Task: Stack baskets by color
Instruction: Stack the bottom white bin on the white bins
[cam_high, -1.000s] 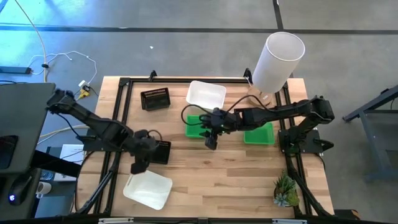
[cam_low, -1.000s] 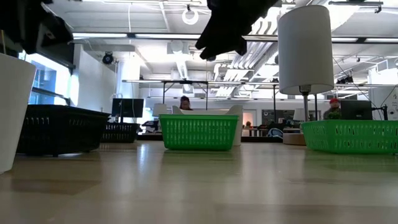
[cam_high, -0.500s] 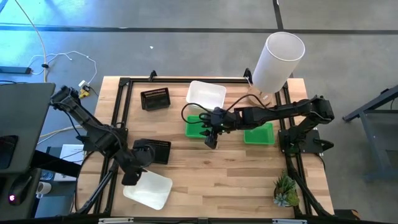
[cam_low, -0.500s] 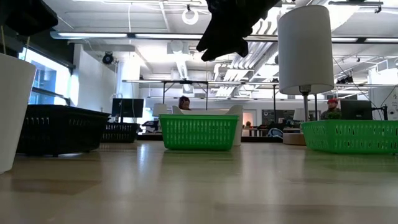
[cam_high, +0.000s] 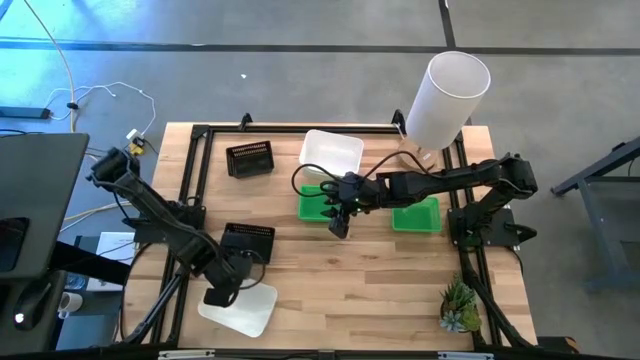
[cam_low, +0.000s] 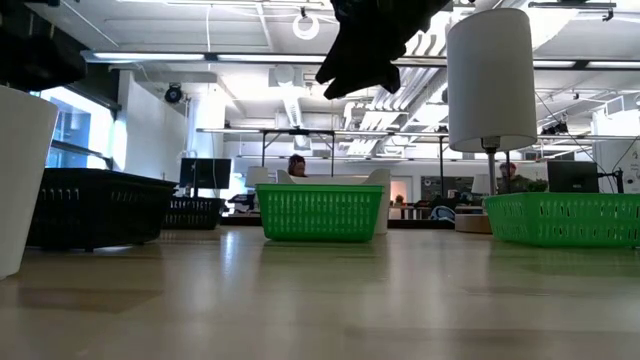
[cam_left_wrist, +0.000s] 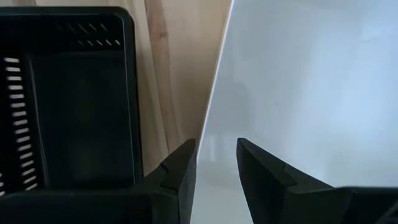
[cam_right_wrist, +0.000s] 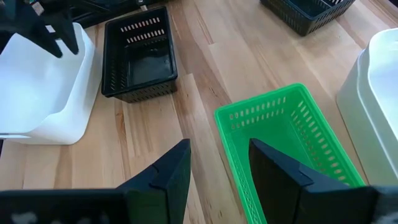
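Progress looked partial when I checked. From overhead I counted only six basket positions, so some may already have been nested, but I couldn't confirm how many sat in each.

Whites: near white basket (cam_high: 238, 305) at the front left corner, far white basket (cam_high: 331, 151) at the back centre, well apart. Not merged.
Blacks: near black basket (cam_high: 247, 241) just beside the near white one, far black basket (cam_high: 250, 160) at the back left. Not merged.
Greens: centre green basket (cam_high: 312, 203) just in front of the far white one, right green basket (cam_high: 416, 214) further right. Not merged.

Every basket whose inside I could see held no loose items; the right wrist camera showed the centre green and near black ones bare inside.

Left gripper (cam_left_wrist: 216, 163) sat over the near white basket's edge next to the near black one, fingers partly spread with the white rim lined up between them, not clamped as far as I could tell. My guess was a white pick coming up.

Right gripper (cam_high: 338, 222) hung above the centre green basket's front rim, fingers spread, holding nothing.

Tall white cylinder (cam_high: 446, 99) and potted plant (cam_high: 459, 306) were off to the right, not in play.
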